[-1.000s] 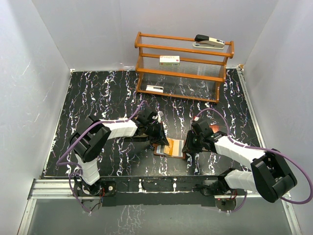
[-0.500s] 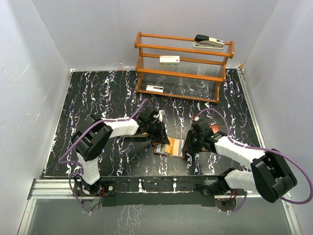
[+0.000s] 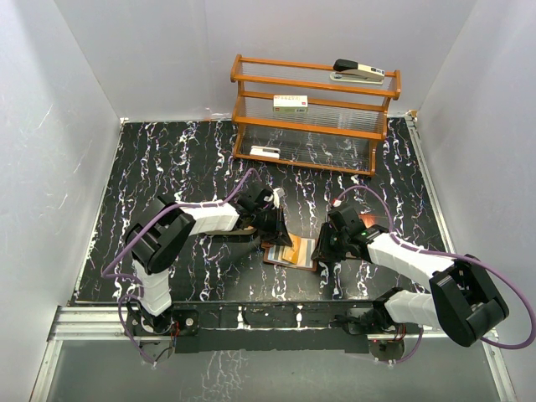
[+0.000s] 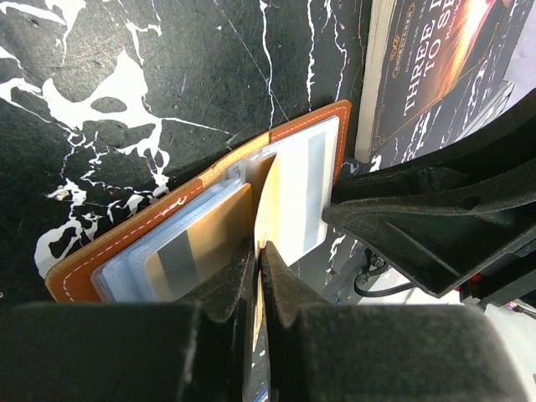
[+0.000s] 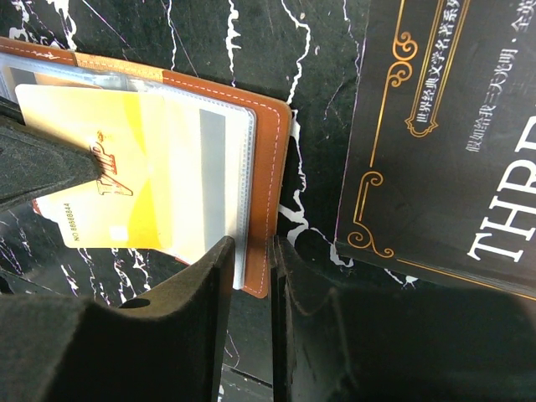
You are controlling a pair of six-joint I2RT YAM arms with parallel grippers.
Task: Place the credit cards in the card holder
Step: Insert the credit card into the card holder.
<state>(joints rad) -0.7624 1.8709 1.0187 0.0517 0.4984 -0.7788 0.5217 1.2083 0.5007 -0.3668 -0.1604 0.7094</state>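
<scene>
Brown stitched leather marks the card holder (image 3: 293,251), lying open on the marbled black worktop (image 3: 167,167) between both arms.

From the left wrist, the left end effector (image 4: 258,251) pinches 1 thin gold card (image 4: 265,201) on edge, aimed at the glossy clear pockets, probably so it slides in; a sleeved card (image 4: 201,239) already sits there.

From the right wrist, the right end effector (image 5: 251,255) clamps narrowly on the holder's leather edge, likely steadying it, beside a dark booklet (image 5: 444,126) with gilt lettering.

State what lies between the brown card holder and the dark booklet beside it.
A narrow strip of bare table, with one finger of the right gripper in it against the edge of the card holder; the right wrist view shows this.
</scene>
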